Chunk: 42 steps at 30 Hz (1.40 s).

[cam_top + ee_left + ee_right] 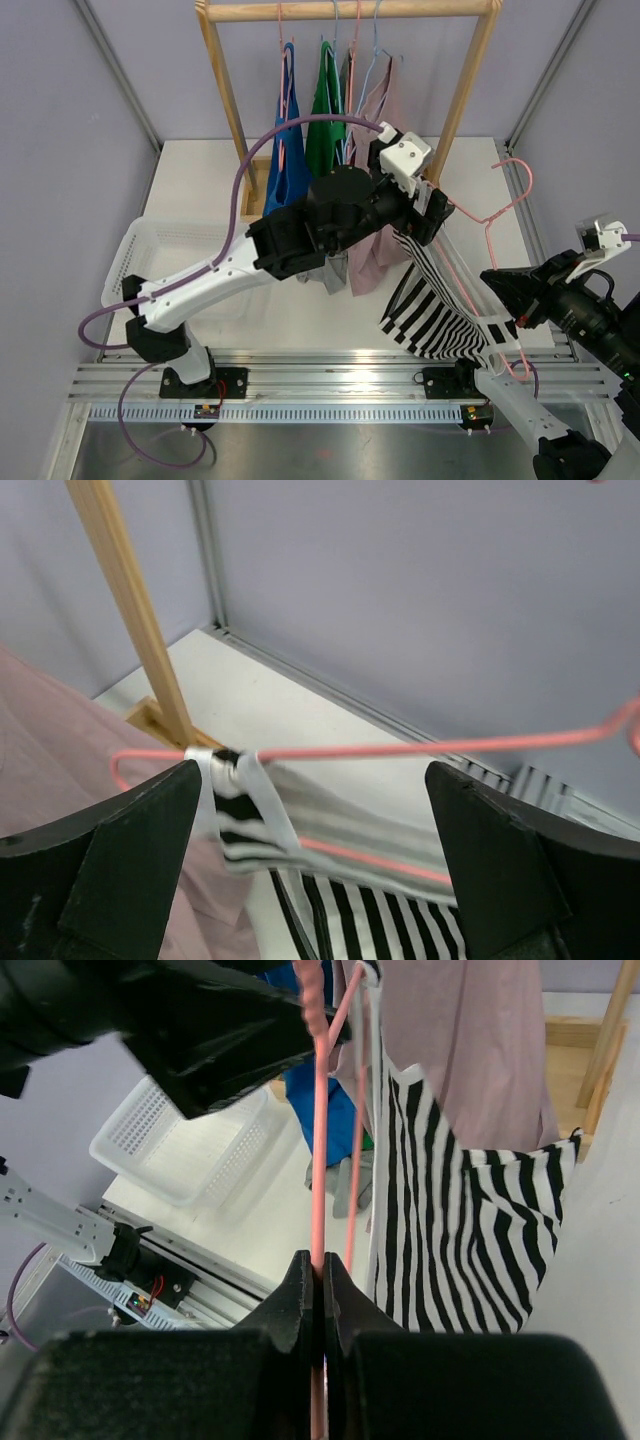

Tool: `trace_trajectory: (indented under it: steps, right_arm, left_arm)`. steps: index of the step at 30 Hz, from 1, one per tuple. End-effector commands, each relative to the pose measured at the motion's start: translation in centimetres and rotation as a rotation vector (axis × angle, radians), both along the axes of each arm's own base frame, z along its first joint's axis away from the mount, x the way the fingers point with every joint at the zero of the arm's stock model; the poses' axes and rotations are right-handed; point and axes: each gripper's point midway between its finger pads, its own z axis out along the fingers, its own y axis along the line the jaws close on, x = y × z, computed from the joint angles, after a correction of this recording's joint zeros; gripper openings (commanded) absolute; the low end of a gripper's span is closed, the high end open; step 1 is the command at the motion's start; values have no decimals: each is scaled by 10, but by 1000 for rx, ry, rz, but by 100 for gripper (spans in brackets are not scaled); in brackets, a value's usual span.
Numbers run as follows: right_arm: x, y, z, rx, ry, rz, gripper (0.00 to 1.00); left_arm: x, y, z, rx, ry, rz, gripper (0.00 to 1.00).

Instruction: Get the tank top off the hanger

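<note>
A black-and-white striped tank top [435, 310] hangs on a pink wire hanger [500, 205], held tilted above the table's right side. My right gripper [505, 322] is shut on the hanger's wire [318, 1160] at its lower end, with the striped cloth [450, 1230] just to the left of it. My left gripper [435, 215] is open at the hanger's upper end. In the left wrist view its fingers [120, 860] stand wide apart on either side of the top's white strap [235, 780], which loops over the hanger wire [420, 747]. They are not touching it.
A wooden rack [345, 10] at the back holds blue [285, 170], green [325, 120] and pink [375, 250] garments just left of my left gripper. A white basket [150, 250] sits at the left. Metal rails [320, 365] run along the near edge.
</note>
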Motion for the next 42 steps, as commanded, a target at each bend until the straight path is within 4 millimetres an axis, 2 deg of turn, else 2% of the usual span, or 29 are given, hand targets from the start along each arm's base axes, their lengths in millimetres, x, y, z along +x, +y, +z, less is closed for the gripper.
trace_trajectory:
  steps: [1,4,5,6,8,10,14,18,23,26,27,32,33,34,37,42]
  right_arm:
    - [-5,12,19,28,-79,85,0]
    - [1,9,16,17,-72,59,0]
    - [4,8,15,14,-68,50,0]
    - [6,7,14,10,-63,41,0]
    - [14,4,10,2,-46,14,0]
    - [17,6,9,1,-41,17,0]
    - [26,5,8,3,-31,-6,0]
    - [30,5,7,0,-33,-10,0]
    - [27,9,11,10,-52,17,0]
    - [19,20,15,30,-69,94,0]
    - [16,23,16,36,-74,119,0]
    - [17,22,19,36,-83,112,0]
    - [17,23,18,36,-79,115,0]
    - [18,23,19,36,-82,114,0]
    - [20,20,18,28,-84,92,0]
    - [19,21,17,28,-81,101,0]
  left_arm:
    - [26,4,13,-17,-45,132,94]
    - [30,6,-3,0,-34,158,92]
    - [28,11,5,-26,-41,159,92]
    - [28,11,-9,-3,-35,158,93]
    - [26,20,-2,-35,-41,165,95]
    - [25,23,-10,-29,-38,163,97]
    - [11,18,-10,-45,-43,67,99]
    - [4,25,-4,-86,-40,39,99]
    - [22,31,-13,-75,-13,77,99]
    - [31,30,-16,-73,-1,80,96]
    - [32,29,-16,-70,0,79,91]
    - [39,26,-24,-43,11,90,82]
    - [40,25,-27,-37,12,88,77]
    - [41,25,-29,-32,16,91,67]
    - [42,24,-34,-24,20,91,57]
    - [44,26,-36,-20,19,108,24]
